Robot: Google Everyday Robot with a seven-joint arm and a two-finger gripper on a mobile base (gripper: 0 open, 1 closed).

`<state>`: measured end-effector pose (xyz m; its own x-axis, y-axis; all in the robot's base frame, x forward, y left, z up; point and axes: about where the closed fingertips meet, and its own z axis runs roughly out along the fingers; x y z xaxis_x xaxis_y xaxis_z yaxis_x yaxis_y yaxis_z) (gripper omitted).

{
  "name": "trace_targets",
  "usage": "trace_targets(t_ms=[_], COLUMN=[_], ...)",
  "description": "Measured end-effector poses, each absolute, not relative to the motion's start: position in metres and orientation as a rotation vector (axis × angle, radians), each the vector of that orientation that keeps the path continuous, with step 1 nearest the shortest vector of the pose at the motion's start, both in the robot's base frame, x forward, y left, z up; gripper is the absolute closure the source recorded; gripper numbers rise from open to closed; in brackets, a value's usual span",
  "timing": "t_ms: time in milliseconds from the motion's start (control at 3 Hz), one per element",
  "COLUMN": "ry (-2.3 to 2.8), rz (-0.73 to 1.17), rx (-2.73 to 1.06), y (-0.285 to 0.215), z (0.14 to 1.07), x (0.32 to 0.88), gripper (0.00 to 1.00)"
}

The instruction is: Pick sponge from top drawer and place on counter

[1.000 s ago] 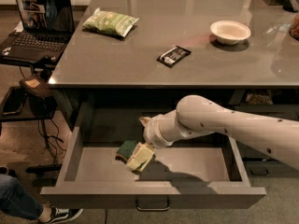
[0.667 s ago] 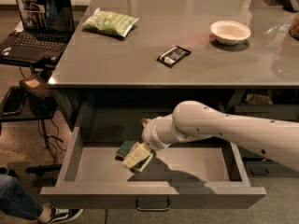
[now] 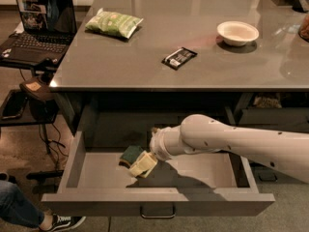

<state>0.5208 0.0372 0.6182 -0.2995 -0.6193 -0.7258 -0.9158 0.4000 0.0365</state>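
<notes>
The top drawer (image 3: 96, 203) stands open below the grey surface (image 3: 145, 69). The white arm (image 3: 231, 141) reaches in from the right, with its claw (image 3: 144, 164) at the sponge (image 3: 131, 154) on the drawer floor, left of centre. I cannot tell whether the claw grips it. On the surface lie a green snack bag (image 3: 114, 23), a dark wrapped bar (image 3: 179, 57) and a white bowl (image 3: 237, 32).

A green snack bag (image 3: 114, 23), a black packet (image 3: 179, 58) and a white bowl (image 3: 237, 33) are lying well apart; an open laptop (image 3: 43, 13) is glowing at left
</notes>
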Motion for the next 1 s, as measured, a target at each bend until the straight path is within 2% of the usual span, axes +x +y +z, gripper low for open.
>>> trace_targets(t_ms=[1000], ry=[2.057], rz=[0.632], rx=[-1.307], y=[0.037], z=[0.602], x=[0.517], gripper=[0.0])
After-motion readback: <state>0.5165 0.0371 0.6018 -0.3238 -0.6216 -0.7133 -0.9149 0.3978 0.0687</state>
